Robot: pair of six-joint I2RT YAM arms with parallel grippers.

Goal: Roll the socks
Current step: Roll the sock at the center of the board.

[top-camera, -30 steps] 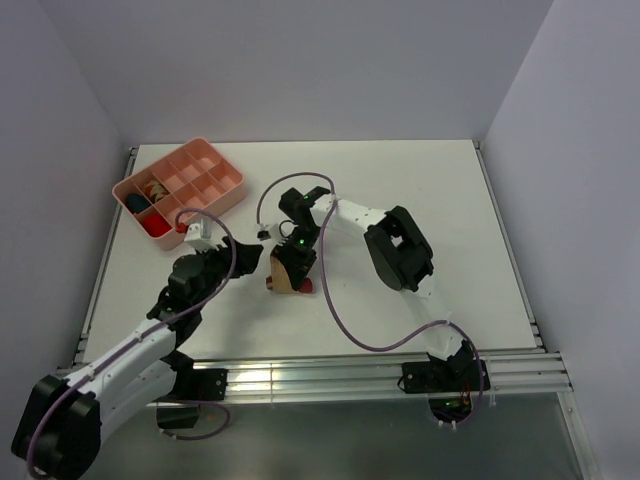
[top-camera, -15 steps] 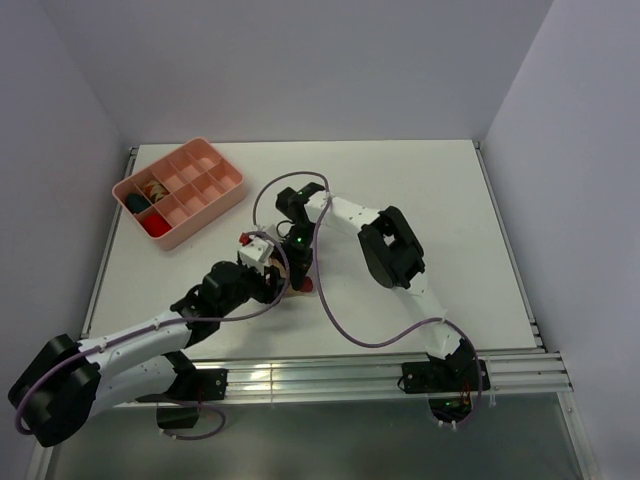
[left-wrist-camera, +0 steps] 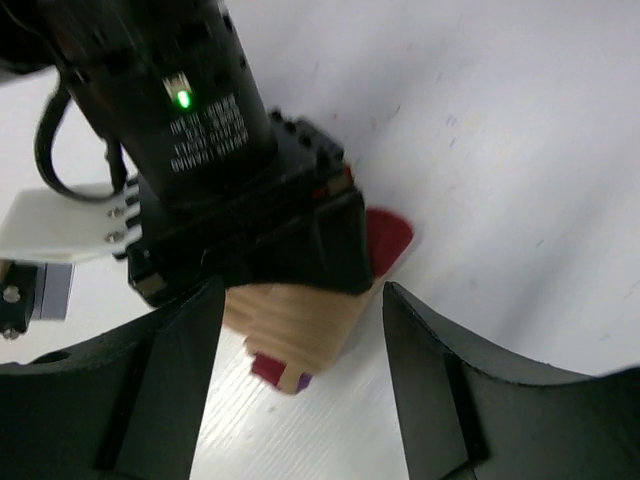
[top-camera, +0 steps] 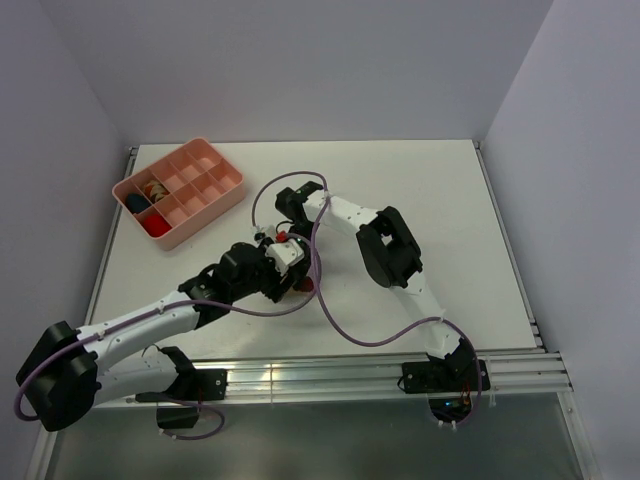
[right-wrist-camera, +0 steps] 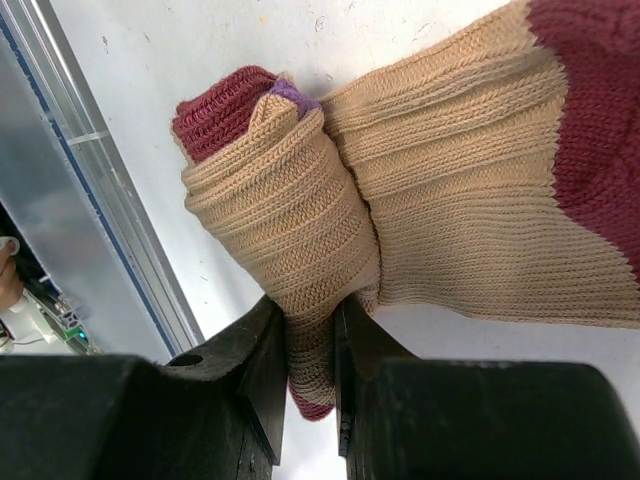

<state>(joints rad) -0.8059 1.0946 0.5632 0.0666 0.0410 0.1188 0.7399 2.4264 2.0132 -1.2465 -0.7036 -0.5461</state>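
Pink divided tray (top-camera: 180,190) at far left of the table (top-camera: 450,200); at centre, left gripper (left-wrist-camera: 300,300) part open above the partly rolled tan sock (right-wrist-camera: 450,200) lying there, right gripper (right-wrist-camera: 310,315) clamped on its folded end.

Reads as a robotics lab test cell. I sit on a plain white flat tabletop (top-camera: 450,200), boxed on 3 sides by bare pale-grey walls (top-camera: 300,60). My black-and-white left arm (top-camera: 130,335) and right arm (top-camera: 395,250) mount on silver aluminium extrusion rails (top-camera: 330,372) at the near edge. An exposed purple cable (top-camera: 370,346) loops across the table. 1 pink plastic compartment tray (top-camera: 205,220) sits at the far left.
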